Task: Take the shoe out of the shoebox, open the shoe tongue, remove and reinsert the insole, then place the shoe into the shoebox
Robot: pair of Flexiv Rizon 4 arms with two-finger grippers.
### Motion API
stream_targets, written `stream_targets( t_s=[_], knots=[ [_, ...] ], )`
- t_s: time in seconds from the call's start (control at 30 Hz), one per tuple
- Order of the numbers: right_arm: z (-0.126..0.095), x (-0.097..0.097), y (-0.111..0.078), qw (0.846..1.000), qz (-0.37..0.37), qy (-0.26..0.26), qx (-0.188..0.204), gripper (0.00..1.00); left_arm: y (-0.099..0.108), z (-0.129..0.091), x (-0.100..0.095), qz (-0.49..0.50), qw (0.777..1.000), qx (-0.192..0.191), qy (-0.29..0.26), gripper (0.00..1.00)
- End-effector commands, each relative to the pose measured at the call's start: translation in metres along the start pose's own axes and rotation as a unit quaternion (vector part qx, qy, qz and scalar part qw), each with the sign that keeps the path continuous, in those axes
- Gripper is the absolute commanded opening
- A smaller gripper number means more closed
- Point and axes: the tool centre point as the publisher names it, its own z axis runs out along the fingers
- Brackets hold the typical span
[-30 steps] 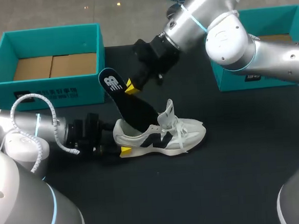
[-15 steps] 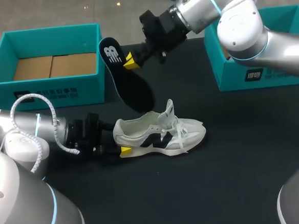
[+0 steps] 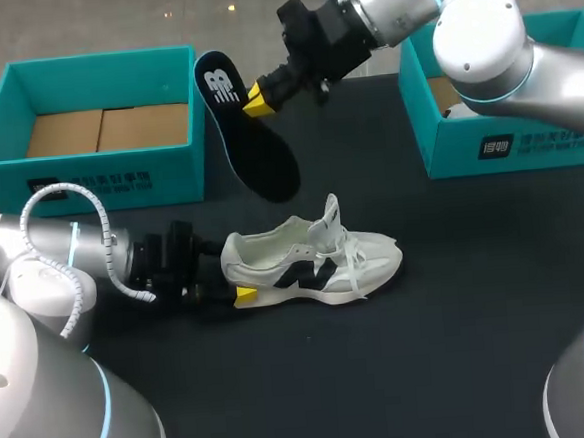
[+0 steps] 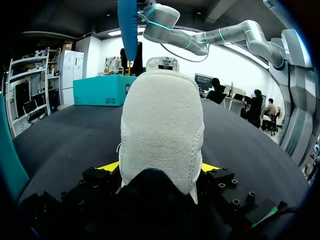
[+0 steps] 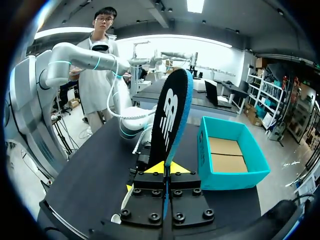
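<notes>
Two steps look done. Head view: the shoe (image 3: 310,263) is set on its sole on the worktop (image 3: 431,350), out of the box (image 3: 169,177), tongue raised. The insole (image 3: 249,132) is held in the air above it, clear of the shoe, pinched by the right claw (image 3: 255,96). The heel is clamped by the left claw (image 3: 235,288).

Left wrist view: the shoe (image 4: 161,130) is seen heel-on, gripped from both sides by the left claw (image 4: 161,167); the insole (image 4: 128,25) is seen overhead.

Right wrist view: the insole (image 5: 170,117) is held upright, clamped in the right claw (image 5: 165,169), with the box (image 5: 230,180) beside it.

Judged left: reinsertion, then boxing.
</notes>
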Motion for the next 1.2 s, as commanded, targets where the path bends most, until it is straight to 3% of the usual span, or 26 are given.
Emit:
stream_targets(
  t_s=[0.03,0.2,0.27,0.5,0.67,0.9,1.2],
  knots=[
    [0.001,0.0,0.001,1.0,0.0,-0.001,0.001,0.0,0.0,0.001,0.0,0.0,1.0,-0.001,0.0,0.0],
    [0.001,0.0,0.001,1.0,0.0,-0.001,0.001,0.0,0.0,0.001,0.0,0.0,1.0,-0.001,0.0,0.0],
    [-0.009,0.001,0.002,1.0,0.016,-0.002,-0.019,0.0,0.0,0.001,0.0,0.0,1.0,-0.001,0.0,0.0],
    [-0.041,0.016,0.006,0.997,0.071,0.017,0.0,0.0,0.0,0.001,0.0,0.0,1.0,-0.001,0.0,0.0],
    [-0.053,0.029,0.01,0.992,0.121,0.024,-0.025,0.0,0.0,0.001,0.0,0.0,1.0,-0.001,0.0,0.0],
    [-0.064,0.047,0.026,0.984,0.164,0.002,-0.071,0.0,0.0,0.001,0.0,0.0,1.0,-0.001,0.0,0.0],
    [-0.066,0.051,0.033,0.982,0.175,-0.008,-0.07,0.0,0.0,0.001,0.0,0.0,1.0,-0.001,0.0,0.0]
  ],
)
